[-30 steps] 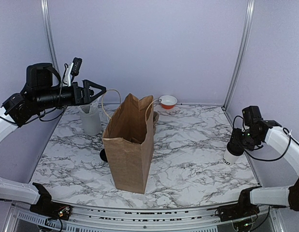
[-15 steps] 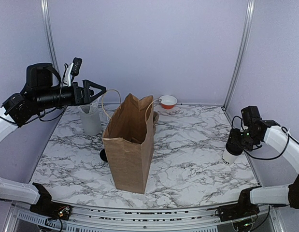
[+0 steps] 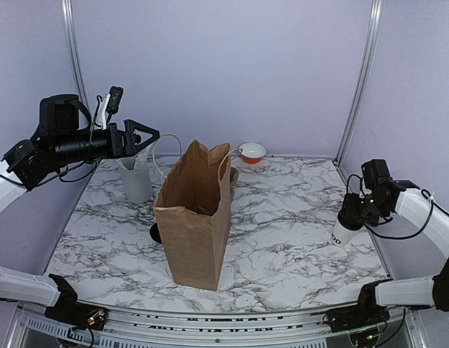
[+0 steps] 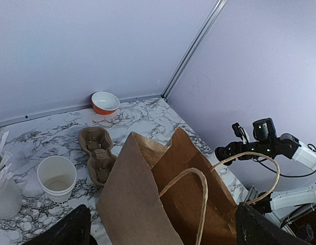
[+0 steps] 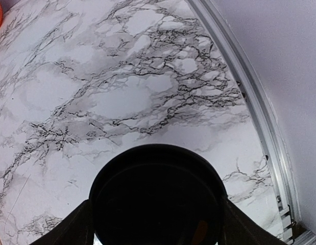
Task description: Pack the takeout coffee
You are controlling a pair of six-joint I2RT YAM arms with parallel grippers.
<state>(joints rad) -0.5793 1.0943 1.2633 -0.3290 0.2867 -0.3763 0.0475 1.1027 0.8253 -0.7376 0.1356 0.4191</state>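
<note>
Top external view: two arms work over one marble table [image 3: 282,239]. One brown paper bag [image 3: 195,217] stands upright left of centre, its mouth open upward. One tumbler [image 3: 136,181] with white cutlery stands behind the bag to the left, and one orange bowl [image 3: 252,153] sits at the far edge by the back wall. The left gripper [image 3: 153,138] hangs above the tumbler with its jaws spread wide and nothing between them. The one takeout coffee [image 3: 343,233] is at the table's right edge, tilted, and the right gripper [image 3: 352,212] is clamped around its upper part. A broad stretch of bare marble lies between cup and bag. Left wrist view: the bag's open mouth and two loop handles fill the foreground. Behind it lie one moulded cup carrier [image 4: 96,153], touching or just beside the bag, one open white paper cup [image 4: 56,177] near the carrier, the bowl at the far edge and the tumbler at the left border. The right arm shows beyond the bag, well apart from it. Right wrist view: the coffee's black lid [image 5: 156,199] sits between the two dark fingers [image 5: 76,227], which flank its sides. Veined marble stretches ahead, and the metal rail [image 5: 247,97] bounding the table runs close on the right.
</note>
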